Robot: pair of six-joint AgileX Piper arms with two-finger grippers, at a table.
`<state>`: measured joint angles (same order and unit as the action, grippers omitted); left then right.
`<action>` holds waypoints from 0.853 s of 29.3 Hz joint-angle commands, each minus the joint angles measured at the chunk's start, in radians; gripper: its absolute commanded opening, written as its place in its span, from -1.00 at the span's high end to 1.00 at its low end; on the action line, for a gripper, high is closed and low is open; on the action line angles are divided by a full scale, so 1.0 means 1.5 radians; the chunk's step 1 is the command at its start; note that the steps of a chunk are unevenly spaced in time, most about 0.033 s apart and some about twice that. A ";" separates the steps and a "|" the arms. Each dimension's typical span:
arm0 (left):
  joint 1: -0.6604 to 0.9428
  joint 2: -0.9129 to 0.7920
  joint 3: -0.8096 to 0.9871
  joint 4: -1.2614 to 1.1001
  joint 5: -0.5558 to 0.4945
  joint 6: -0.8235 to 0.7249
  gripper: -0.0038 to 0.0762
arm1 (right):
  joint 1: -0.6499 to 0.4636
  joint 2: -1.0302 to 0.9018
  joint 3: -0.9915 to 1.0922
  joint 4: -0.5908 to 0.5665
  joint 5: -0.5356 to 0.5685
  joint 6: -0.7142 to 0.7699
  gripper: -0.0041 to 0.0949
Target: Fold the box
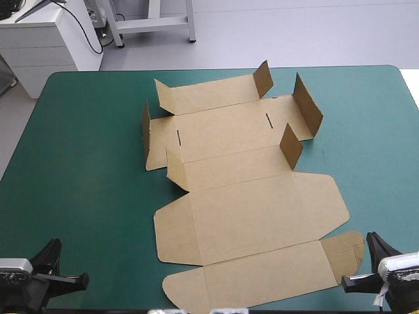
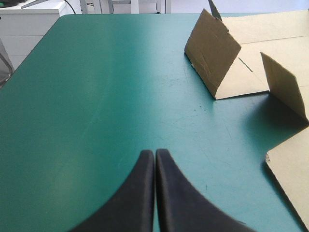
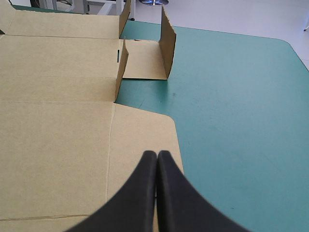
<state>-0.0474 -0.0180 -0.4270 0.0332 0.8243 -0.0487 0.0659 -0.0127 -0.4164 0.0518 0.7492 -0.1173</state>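
Observation:
The brown box [image 1: 242, 190] lies as a cut sheet across the middle of the teal-green table, mostly flat. Several small flaps at its far half stand upright, among them one at the right [image 1: 308, 104] and one at the left [image 1: 145, 127]. My left gripper [image 1: 55, 252] sits at the near left corner, shut and empty, with bare cover ahead of it [image 2: 154, 153] and the raised left flap [image 2: 212, 50] farther ahead to the side. My right gripper [image 1: 373, 241] is at the near right corner, shut, hovering over the sheet's near right panel [image 3: 157, 154].
The table's rounded far right corner [image 3: 285, 43] shows in the right wrist view. Bare teal-green cover [image 1: 85, 150] stretches left of the sheet, and a narrower strip [image 1: 373, 150] lies to its right. A white cabinet [image 1: 46, 39] stands beyond the far left corner.

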 commanded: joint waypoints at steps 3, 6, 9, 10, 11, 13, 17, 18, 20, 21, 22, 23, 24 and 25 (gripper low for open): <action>0.000 -0.004 -0.016 0.001 -0.053 -0.002 0.92 | -0.003 -0.015 -0.018 -0.002 -0.049 -0.001 0.96; 0.000 -0.004 -0.016 0.001 -0.053 -0.002 0.92 | -0.003 -0.005 -0.018 -0.002 -0.046 -0.001 0.96; 0.000 -0.004 -0.016 0.001 -0.053 -0.002 0.92 | -0.003 0.014 -0.020 -0.002 -0.039 -0.004 0.96; 0.000 -0.004 -0.016 0.001 -0.053 -0.002 0.92 | -0.003 0.023 -0.023 -0.002 -0.035 -0.004 0.96; 0.000 -0.004 -0.016 0.001 -0.053 -0.002 0.92 | -0.003 0.032 -0.025 -0.001 -0.032 -0.004 0.96; 0.000 -0.004 -0.016 0.001 -0.053 -0.002 0.92 | -0.003 0.061 -0.042 0.006 -0.023 -0.004 0.96; 0.000 -0.004 -0.016 0.001 -0.053 -0.002 0.92 | -0.003 0.140 -0.113 0.045 -0.008 -0.038 0.96; 0.000 -0.004 -0.016 0.001 -0.053 -0.002 0.92 | -0.003 0.159 -0.136 0.063 -0.008 -0.055 0.96; 0.000 -0.004 -0.016 0.001 -0.053 -0.002 0.92 | -0.003 0.210 -0.178 0.093 -0.008 -0.091 0.96; 0.000 -0.004 -0.016 0.001 -0.053 -0.002 0.92 | -0.003 0.238 -0.193 0.103 -0.008 -0.098 0.96; 0.000 -0.004 -0.016 0.001 -0.053 -0.002 0.92 | -0.003 0.267 -0.210 0.116 -0.008 -0.106 0.96; 0.000 -0.004 -0.016 0.001 -0.053 -0.002 0.92 | -0.003 0.297 -0.226 0.127 -0.008 -0.112 0.96; 0.000 -0.004 -0.016 0.001 -0.053 -0.002 0.92 | -0.003 0.322 -0.239 0.137 -0.005 -0.120 0.96; 0.000 -0.004 -0.016 0.001 -0.053 -0.002 0.92 | -0.003 0.353 -0.256 0.149 0.001 -0.129 0.96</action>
<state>-0.0474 -0.0180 -0.4270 0.0332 0.8243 -0.0487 0.0659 0.3951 -0.7172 0.2178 0.8040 -0.2650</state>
